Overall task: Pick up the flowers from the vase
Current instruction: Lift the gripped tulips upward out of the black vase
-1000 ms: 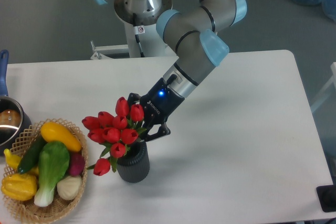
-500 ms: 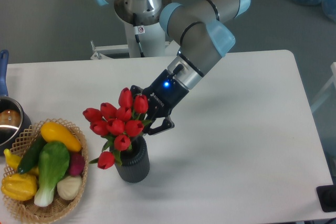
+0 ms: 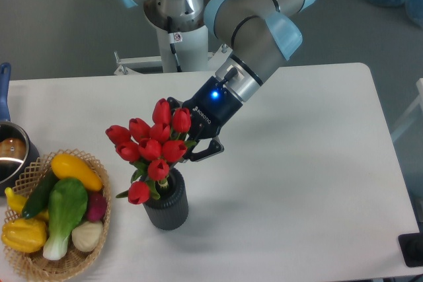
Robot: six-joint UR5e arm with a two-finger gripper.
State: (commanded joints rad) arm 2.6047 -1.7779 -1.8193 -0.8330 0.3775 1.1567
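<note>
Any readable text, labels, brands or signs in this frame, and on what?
White lettering on the black body of the claw: a brand mark, ROBOTIQ.
Small white sticker with a red mark on the robot base column: too small to read.
No other text shows.

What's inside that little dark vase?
The flowers, red tulips, rise from the vase, with the tool closed among them. Their lower stems and the vase's inside are hidden by blooms and leaves.
</note>
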